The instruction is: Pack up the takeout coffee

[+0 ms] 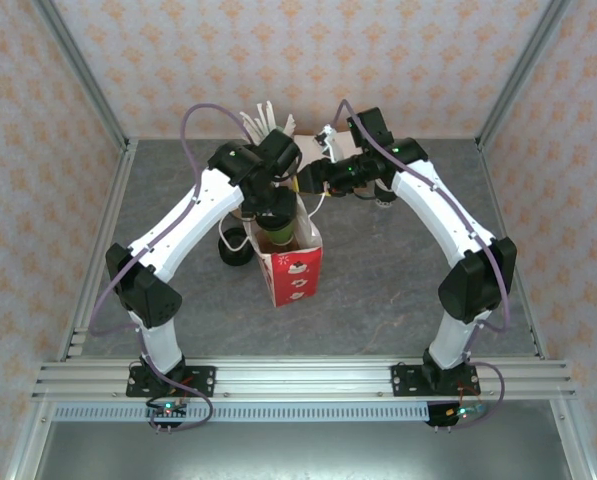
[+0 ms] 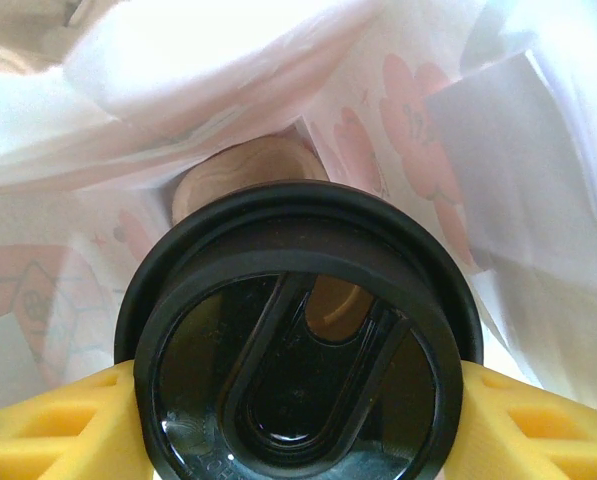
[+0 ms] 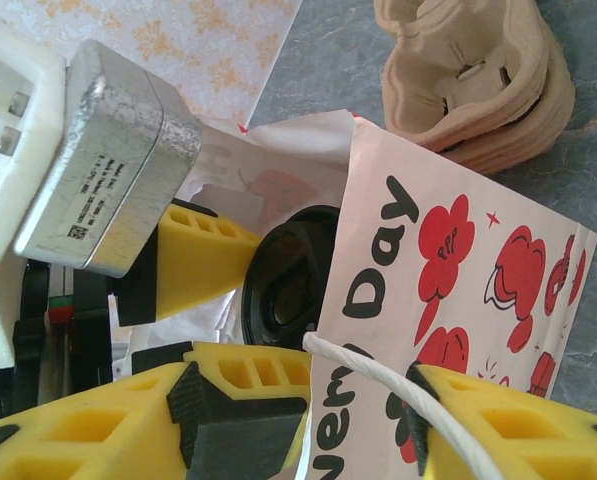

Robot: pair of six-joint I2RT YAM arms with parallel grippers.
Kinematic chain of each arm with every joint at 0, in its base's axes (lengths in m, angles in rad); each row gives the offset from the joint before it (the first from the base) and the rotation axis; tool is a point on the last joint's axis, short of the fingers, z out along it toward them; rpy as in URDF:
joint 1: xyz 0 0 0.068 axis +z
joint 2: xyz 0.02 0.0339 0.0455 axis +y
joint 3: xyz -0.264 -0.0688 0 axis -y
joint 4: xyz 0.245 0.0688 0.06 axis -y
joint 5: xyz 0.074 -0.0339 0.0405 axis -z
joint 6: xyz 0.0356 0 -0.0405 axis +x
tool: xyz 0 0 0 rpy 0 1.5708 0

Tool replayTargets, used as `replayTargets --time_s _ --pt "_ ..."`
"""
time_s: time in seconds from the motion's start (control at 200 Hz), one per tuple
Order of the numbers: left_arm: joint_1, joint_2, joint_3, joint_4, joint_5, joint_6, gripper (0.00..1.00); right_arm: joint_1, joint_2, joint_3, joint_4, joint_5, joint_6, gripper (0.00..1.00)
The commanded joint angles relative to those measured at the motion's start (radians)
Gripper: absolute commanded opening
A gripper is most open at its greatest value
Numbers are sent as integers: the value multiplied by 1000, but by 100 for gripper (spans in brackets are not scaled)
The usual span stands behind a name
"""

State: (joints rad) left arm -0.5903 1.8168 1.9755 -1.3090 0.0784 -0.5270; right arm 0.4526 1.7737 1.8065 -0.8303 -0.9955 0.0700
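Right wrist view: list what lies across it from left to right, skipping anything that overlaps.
Grey metal block → coffee cup with its black lid → red-and-white bag.

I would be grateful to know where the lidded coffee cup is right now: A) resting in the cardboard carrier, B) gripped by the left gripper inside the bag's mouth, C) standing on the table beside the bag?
B: yellow fingers of the left gripper flank the black lid of the takeout coffee, and the walls of the bag rise around it.
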Motion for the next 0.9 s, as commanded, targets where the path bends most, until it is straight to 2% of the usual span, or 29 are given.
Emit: replayTargets --time_s 0.0,0.385,0.49,0.681,0.896 --pt "9 -14 22 19 -34 -37 56 -1 -14 -21 -81 -15 -52 56" --pt "10 -80 -51 63 13 26 56 -29 6 -17 -37 -41 5 56" --pt "12 -92 -74 73 -3 28 56 -28 12 -5 -32 -64 9 56" --pt "18 -69 -40 52 -26 0 56 -23 -10 -23 -73 -101 -50 56" --pt "19 -47 -28 52 -19 -42 56 -10 -28 -61 -110 -69 -99 59"
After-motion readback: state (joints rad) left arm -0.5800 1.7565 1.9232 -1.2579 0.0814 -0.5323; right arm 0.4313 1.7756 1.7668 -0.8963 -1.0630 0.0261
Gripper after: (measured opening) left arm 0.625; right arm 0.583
